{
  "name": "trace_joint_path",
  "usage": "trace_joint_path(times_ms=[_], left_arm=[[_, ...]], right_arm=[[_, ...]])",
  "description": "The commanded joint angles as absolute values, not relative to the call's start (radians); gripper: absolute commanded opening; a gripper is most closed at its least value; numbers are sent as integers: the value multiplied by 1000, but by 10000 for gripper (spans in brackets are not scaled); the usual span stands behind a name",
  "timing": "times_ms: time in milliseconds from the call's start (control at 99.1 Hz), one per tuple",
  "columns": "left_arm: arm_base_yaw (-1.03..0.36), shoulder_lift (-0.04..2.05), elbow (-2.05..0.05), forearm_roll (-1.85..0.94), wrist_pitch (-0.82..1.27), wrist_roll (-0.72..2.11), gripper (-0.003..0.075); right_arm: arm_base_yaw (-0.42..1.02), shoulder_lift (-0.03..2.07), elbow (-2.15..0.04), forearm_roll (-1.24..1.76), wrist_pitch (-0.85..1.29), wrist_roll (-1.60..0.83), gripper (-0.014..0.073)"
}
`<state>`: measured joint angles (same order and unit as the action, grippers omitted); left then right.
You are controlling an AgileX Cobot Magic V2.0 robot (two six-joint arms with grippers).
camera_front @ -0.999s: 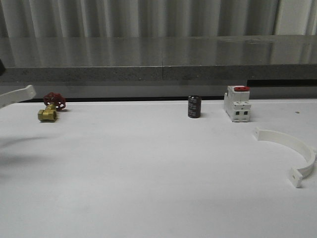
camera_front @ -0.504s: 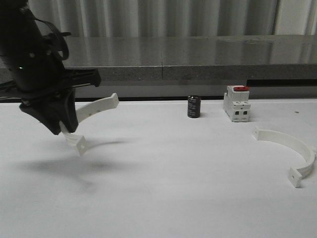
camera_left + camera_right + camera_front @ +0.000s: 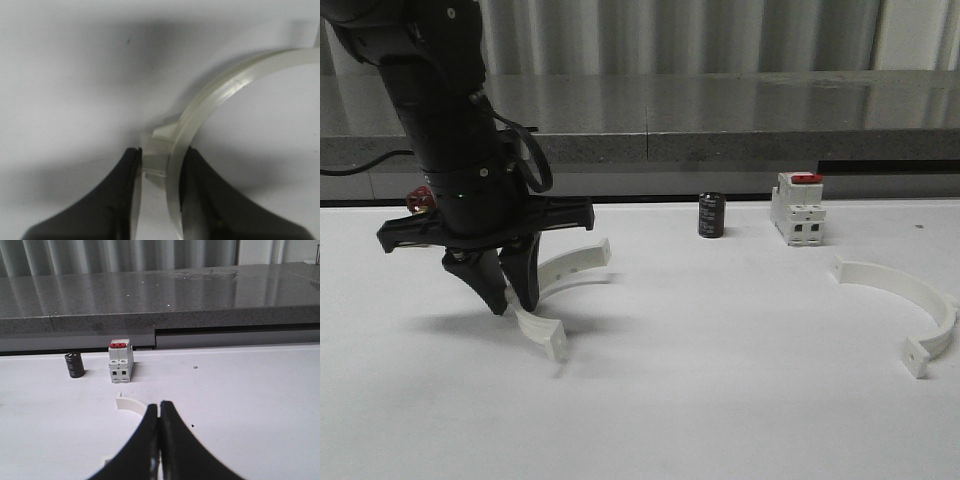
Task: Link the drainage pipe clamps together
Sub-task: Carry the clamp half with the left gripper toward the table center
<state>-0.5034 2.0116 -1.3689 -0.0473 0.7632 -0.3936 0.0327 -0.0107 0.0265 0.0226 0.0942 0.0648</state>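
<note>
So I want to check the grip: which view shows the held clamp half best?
The left wrist view: the left gripper is shut on the held clamp half. The front view shows its whole arc. The right wrist view shows the other half.

A plain white counter [image 3: 720, 400] fills the foreground, evenly lit, with soft shadows on it. Behind it runs a long grey speckled stone ledge [image 3: 740, 115] with a glossy top that mirrors the wall. The back wall [image 3: 670, 35] is pale vertical corrugated panelling, with a flat light panel [image 3: 920, 30] at the right.
</note>
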Motion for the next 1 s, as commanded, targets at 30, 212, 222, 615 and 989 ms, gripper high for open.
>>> trace_joint_path(times_ms=[30,212,222,615,989], left_arm=[[-511,1981,-1416,-41,739,-418,8],[-511,1984,-1416,-33,733,-422,8],[-511,1984,-1416,-33,733,-422,8],[-511,2003,-1416,-6,733,-441,9],[-511,2003,-1416,-6,737,-441,168]], right_arm=[[27,-30,10,22,11,56,-68],[27,-30,10,22,11,56,-68],[27,-30,10,22,11,56,-68],[27,-30,10,22,11,56,-68],[27,-30,10,22,11,56,-68]])
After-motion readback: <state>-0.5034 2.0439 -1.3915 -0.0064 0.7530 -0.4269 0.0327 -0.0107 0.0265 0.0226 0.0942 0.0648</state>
